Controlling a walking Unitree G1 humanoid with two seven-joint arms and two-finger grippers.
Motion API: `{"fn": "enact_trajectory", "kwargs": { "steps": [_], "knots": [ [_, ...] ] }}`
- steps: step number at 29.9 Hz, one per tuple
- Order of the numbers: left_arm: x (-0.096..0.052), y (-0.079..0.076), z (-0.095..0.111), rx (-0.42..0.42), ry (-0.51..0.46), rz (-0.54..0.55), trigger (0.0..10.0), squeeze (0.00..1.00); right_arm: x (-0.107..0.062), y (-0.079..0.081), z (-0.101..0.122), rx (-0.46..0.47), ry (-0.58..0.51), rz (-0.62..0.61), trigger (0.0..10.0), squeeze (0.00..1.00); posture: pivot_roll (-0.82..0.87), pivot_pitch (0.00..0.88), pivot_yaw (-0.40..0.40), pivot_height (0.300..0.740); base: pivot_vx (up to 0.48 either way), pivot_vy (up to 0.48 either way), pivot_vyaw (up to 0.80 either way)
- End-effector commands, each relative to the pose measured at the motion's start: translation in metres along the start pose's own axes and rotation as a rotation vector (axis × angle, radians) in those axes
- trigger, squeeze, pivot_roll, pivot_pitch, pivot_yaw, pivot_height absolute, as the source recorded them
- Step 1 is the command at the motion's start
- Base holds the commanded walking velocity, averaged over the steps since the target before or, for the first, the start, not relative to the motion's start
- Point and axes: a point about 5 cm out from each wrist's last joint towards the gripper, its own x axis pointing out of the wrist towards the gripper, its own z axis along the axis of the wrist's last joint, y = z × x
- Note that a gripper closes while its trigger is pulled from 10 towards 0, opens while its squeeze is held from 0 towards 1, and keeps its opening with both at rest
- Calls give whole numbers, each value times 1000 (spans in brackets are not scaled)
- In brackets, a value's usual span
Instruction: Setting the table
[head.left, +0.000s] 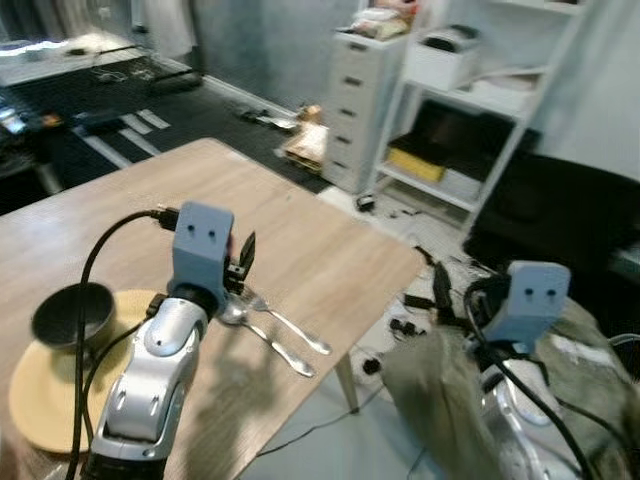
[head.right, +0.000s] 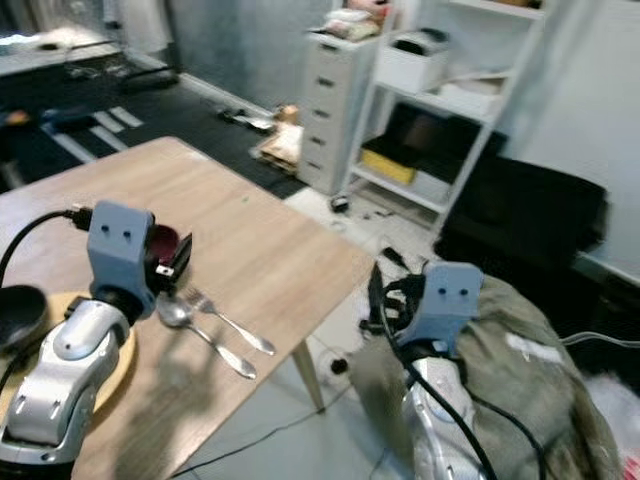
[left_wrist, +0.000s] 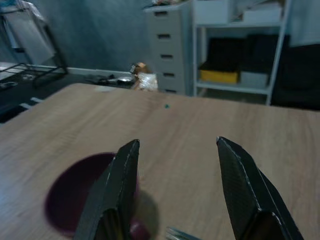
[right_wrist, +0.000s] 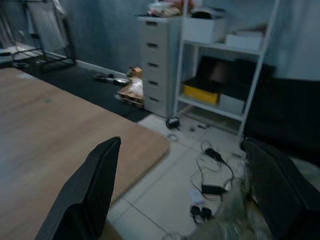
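Note:
On the wooden table, a dark bowl rests on a yellow plate at the near left. A spoon and a fork lie side by side right of the plate. My left gripper hovers open just above the table by the cutlery heads, nothing between its fingers. A dark red cup stands beside its one finger, partly hidden. My right gripper is open, off the table's right edge above the floor.
The table's right corner is close to the cutlery. Beyond it are floor cables, a white drawer unit, a white shelf and a black seat. An olive cloth lies under my right arm.

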Motion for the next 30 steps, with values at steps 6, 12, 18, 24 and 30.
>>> {"fn": "enact_trajectory", "kwargs": {
  "steps": [6, 12, 18, 24, 30],
  "knots": [
    [0, -1, -3, -3, 13, -7, 10000, 0, 0, -1, -2, -7, 10, -8, 10000, 0, -13, 0, 68, 740, 0, 0, -765],
    [0, -1, -3, -4, 13, -10, 10000, 0, -1, -1, -3, -9, 12, -10, 10000, 0, -14, 0, 69, 740, 0, 0, -763],
    [0, -2, -3, -4, 12, -13, 10000, 0, -2, -1, -3, -9, 11, -12, 10000, 0, -14, 0, 71, 740, 0, 0, -764],
    [0, -2, -3, -3, 13, -13, 10000, 0, -1, -1, -3, -10, 11, -13, 10000, 0, -14, 0, 71, 740, 0, 0, -763],
    [0, -2, -3, -4, 13, -14, 10000, 0, -1, -1, -3, -11, 10, -13, 10000, 0, -15, 0, 72, 740, 0, 0, -765]
  ]
}}
